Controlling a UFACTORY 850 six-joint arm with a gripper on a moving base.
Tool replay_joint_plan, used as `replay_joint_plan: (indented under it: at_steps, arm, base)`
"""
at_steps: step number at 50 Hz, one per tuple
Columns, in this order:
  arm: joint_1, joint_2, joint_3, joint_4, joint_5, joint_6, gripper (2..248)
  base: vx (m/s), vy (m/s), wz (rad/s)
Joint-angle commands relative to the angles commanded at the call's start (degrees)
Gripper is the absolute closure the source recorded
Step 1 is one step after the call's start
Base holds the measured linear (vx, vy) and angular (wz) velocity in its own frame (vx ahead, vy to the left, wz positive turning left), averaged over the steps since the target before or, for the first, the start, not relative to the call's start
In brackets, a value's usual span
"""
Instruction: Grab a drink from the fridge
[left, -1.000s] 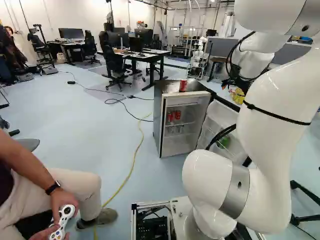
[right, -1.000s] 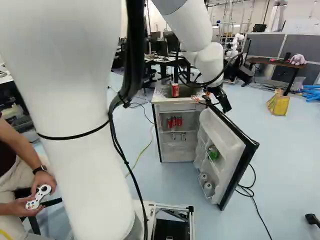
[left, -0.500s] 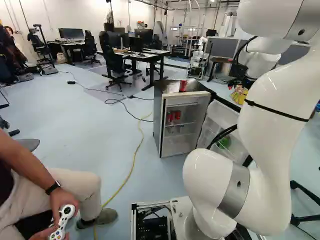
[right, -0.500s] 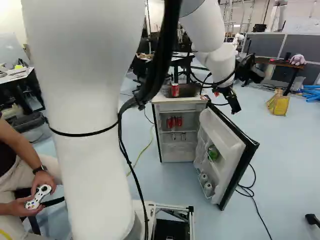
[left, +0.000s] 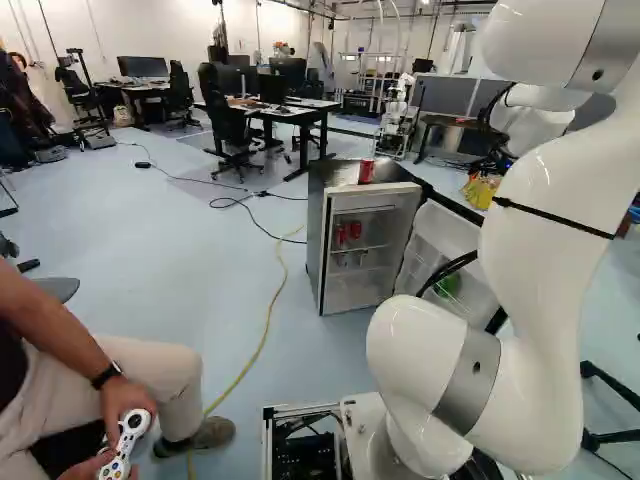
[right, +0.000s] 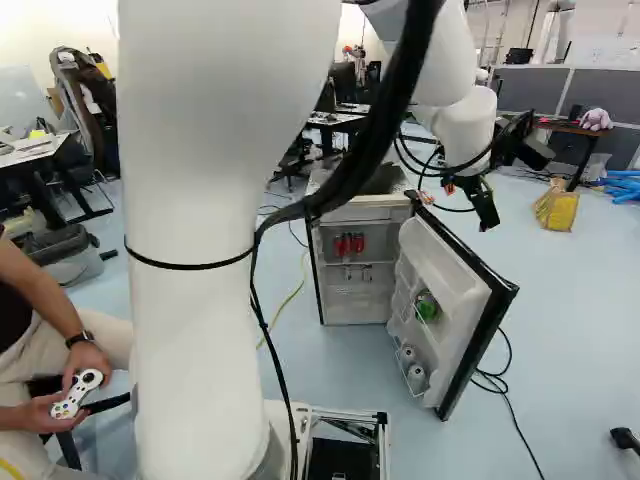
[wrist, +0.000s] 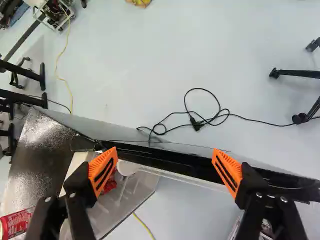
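The gripper (right: 478, 200) hangs above the open fridge door (right: 462, 300) in the right base view. Seen from the wrist, the gripper (wrist: 164, 162) is open, its orange pads wide apart over the door's black edge (wrist: 172, 159), nothing held between them. The fridge (left: 317, 235) stands with its door swung out to the right. Red cans (right: 349, 244) sit on an upper shelf inside. Another red can (left: 366, 172) stands on the fridge top; the wrist view shows this can (wrist: 16, 223) beside one finger, and the arm's cables hide it in the right base view.
Black cables (right: 495, 380) lie on the floor beyond the door, and a yellow cord (left: 268, 320) runs left of the fridge. A seated person's hands hold a controller (left: 128, 440) at the lower left. Desks and chairs (left: 232, 125) stand behind; a yellow bag (right: 557, 209) is farther right.
In the right base view my arm and gripper have moved right, away from the fridge top and over the door. The base, fridge and cans have stayed put.
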Motion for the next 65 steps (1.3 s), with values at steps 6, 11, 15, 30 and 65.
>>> replay_joint_plan:
  at_steps: [6,11,15,30,65]
  arm:
    - [-0.7,-1.2,-1.3,0.4,-1.0,0.0,3]
    - [-1.2,-2.5,-2.5,0.8,-2.0,0.0,3]
    - [-1.7,-3.7,-3.5,1.2,-2.8,0.0,3]
    - [-3.3,-8.3,-7.3,2.6,-5.7,0.0,3]
    - [-6.4,-17.6,-15.7,4.8,-10.4,0.0,3]
  base:
    - [0.0,0.0,0.0]
    - [0.0,0.0,0.0]
    - [0.0,0.0,0.0]
    - [0.0,0.0,0.0]
    - [0.0,0.0,0.0]
